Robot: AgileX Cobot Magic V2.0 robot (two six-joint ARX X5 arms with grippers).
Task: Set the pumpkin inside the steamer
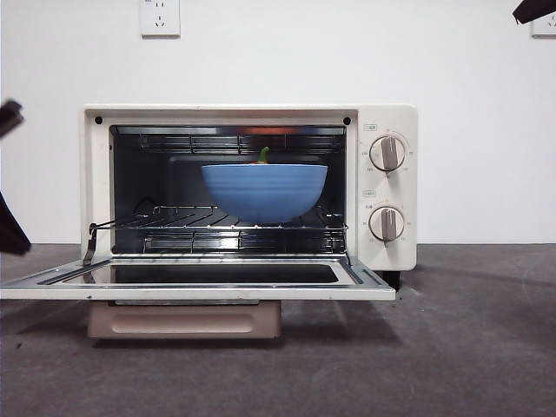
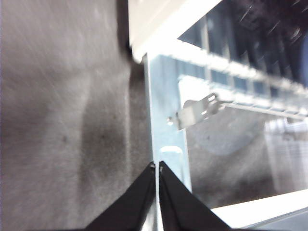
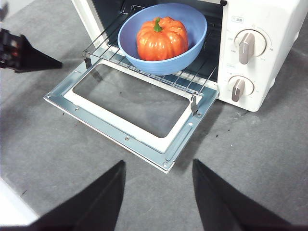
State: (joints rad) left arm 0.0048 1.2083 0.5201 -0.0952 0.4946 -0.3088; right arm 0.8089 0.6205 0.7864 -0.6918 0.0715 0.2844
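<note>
With pumpkin (image 3: 162, 37) in blue bowl (image 3: 163, 57) on steamer (image 1: 391, 187) rack, door (image 3: 130, 113) still down.
Left gripper (image 2: 157, 166) pinched empty beside door edge; lift door evenly; right gripper (image 3: 159, 168) part open, empty, clear.

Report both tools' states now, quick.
Left tool: shut, holding nothing, at the corner of the open steamer door.
Right tool: open, empty, hovering back from the steamer; the pumpkin sits in the blue bowl inside.
</note>
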